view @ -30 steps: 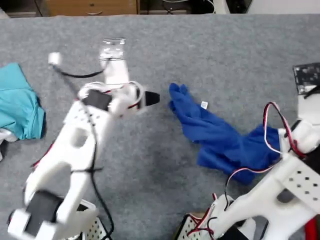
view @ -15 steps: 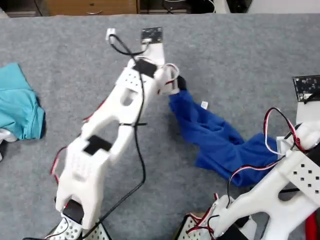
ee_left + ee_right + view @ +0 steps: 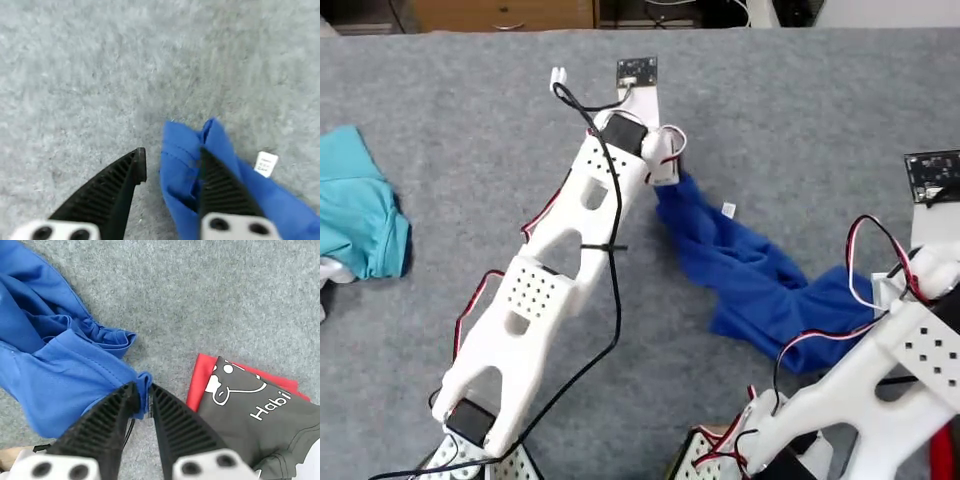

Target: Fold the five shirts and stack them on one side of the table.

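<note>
Blue shirt (image 3: 760, 285): unfolded, bunched into a diagonal rope on the grey counter (image 3: 800, 110), with one end at each hand.
Left hand (image 3: 171, 156): at the shirt's end near the white tag (image 3: 265, 164). Fingers are spread, one over the fabric corner and the other on bare counter just beside it. It straddles the corner but has not closed on it.
Right hand (image 3: 142, 386): at the shirt's opposite end. Fingers are pressed nearly together, with the blue hem pinched between the tips.
Why: my read is one arm per end, so the shirt can be pulled taut and laid flat before any fold. The right side anchors while the left lines up its grab.
Teal shirt (image 3: 360, 215): well apart from the blue shirt, out on the left arm's side. It looks folded and is likely the stack spot.
Red shirt (image 3: 200, 382) and dark printed shirt (image 3: 260, 425): just beside the blue shirt's pinched hem, dark one lying over the red.
Progress: the blue shirt isn't flattened yet, so no fold has started on it.
Next: the left hand needs to drop and close on that corner, then both arms spread apart.
Risk: the fabric is thin and bunched. The left hand could catch several layers or miss the edge, and the pull could drag the hem from the right hand.
</note>
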Action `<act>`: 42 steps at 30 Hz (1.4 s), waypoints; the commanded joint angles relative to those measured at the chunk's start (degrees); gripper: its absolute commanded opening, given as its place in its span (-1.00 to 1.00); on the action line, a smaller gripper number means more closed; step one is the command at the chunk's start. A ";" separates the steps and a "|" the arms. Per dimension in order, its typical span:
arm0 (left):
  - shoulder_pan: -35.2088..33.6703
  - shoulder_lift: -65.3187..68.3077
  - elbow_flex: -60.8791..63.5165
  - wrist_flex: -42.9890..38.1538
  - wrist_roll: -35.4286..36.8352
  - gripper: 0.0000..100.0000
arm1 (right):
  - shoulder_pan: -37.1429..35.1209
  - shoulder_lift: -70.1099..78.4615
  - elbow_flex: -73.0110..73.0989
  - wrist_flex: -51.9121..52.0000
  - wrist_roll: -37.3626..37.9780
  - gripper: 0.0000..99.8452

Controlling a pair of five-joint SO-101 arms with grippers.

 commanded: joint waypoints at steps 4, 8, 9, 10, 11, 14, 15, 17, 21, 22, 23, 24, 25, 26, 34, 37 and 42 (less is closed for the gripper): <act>0.53 0.40 -8.18 1.58 0.00 -0.91 | 0.84 -0.92 0.13 -1.05 0.18 -0.99; 0.62 0.57 -7.74 1.58 -0.09 -0.89 | 0.92 -1.10 0.13 -1.05 0.44 -0.99; 0.53 0.66 -7.74 1.67 -0.09 -0.84 | 0.92 -1.10 0.22 -1.05 0.44 -0.99; 0.35 0.84 -7.47 1.67 0.00 -0.76 | 0.92 -1.10 0.22 -0.97 0.44 -0.99; 0.18 1.10 -6.86 1.67 0.26 -0.66 | 0.92 -1.10 0.22 -0.97 0.44 -0.99; -0.44 1.89 -6.24 1.67 2.90 -0.45 | 0.92 -1.10 0.22 -0.97 0.35 -0.99; -0.62 2.42 -6.24 1.32 3.16 -0.45 | 0.92 -1.10 0.22 -0.97 0.35 -0.99; -0.70 3.65 -6.51 0.97 3.34 -0.48 | 0.92 -1.10 0.22 -0.97 0.18 -0.99; -0.97 5.67 -6.33 -0.70 3.34 -0.59 | 0.92 -1.10 0.22 -0.97 0.18 -0.99; -0.97 6.11 -6.51 -0.70 3.34 -0.63 | 0.92 -1.10 0.22 -0.97 0.09 -0.99; -0.88 6.37 -6.68 -0.70 3.34 -0.67 | 0.92 -1.10 0.22 -0.97 0.09 -0.99; -0.79 6.37 -6.77 -0.79 3.34 -0.72 | 0.92 -1.10 0.22 -0.88 0.09 -0.99; -0.79 6.37 -6.77 -0.79 3.34 -0.76 | 0.92 -1.10 0.57 -0.97 0.09 -0.99; -0.70 6.29 -6.77 -0.79 3.34 -0.80 | 0.92 -1.10 0.84 -0.97 0.09 -0.99; -0.62 6.20 -6.77 -0.35 3.43 -0.96 | 0.92 -1.10 1.71 -0.88 0.18 -0.99; -0.44 6.20 -6.77 -0.26 3.60 -0.96 | 0.92 -1.10 1.71 -0.79 0.26 -0.99; -0.35 6.20 -9.14 2.99 3.69 -0.96 | 1.01 -1.10 1.71 -0.70 0.18 -0.99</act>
